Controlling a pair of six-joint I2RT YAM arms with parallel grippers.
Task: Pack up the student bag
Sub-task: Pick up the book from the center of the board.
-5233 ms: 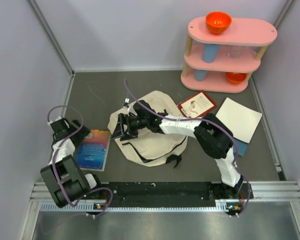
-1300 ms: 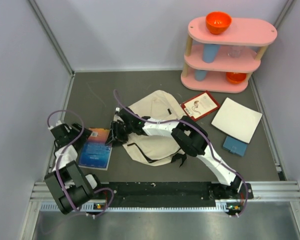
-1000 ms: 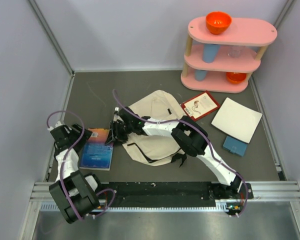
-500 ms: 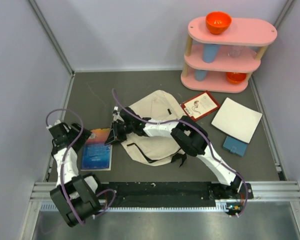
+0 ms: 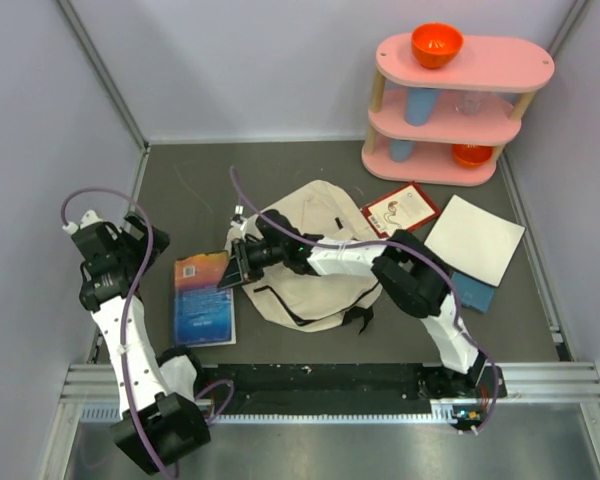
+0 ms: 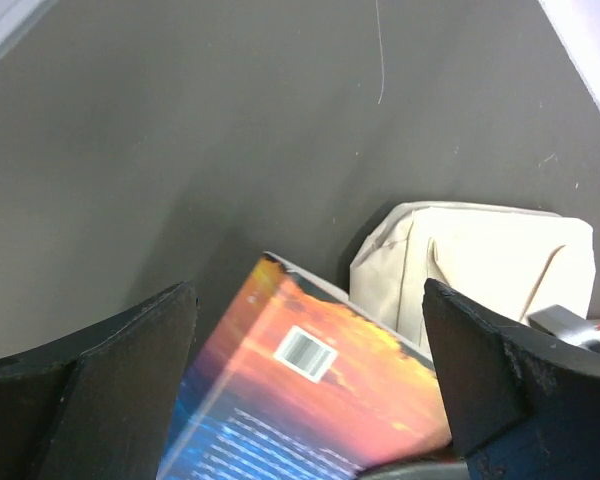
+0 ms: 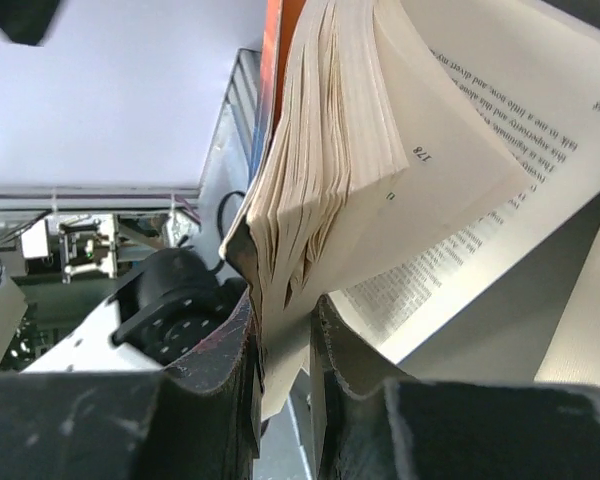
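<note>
Black left gripper (image 5: 140, 240): your left jaws stood wide apart and held nothing, raised near the left wall, just left of the book.
Book (image 5: 202, 300): its orange and blue cover was held up off the grey table (image 5: 180, 190), between your left arm and the bag.
Right gripper (image 5: 238, 270): it was clenched on the book's edge nearest the bag. In the right wrist view the fingers pinched only a thin part of the book, and the other pages fanned open.
Student bag (image 5: 315, 265): the cream canvas bag lay slumped in the middle of the table, just right of the book and partly under your right arm. You could not see whether its mouth was open.
Risk: with such a thin pinch, I think carrying it could tear the pages or let the book swing and slip out.
Second risk: if the mouth was closed or folded, the book could push the soft bag away instead of entering.
</note>
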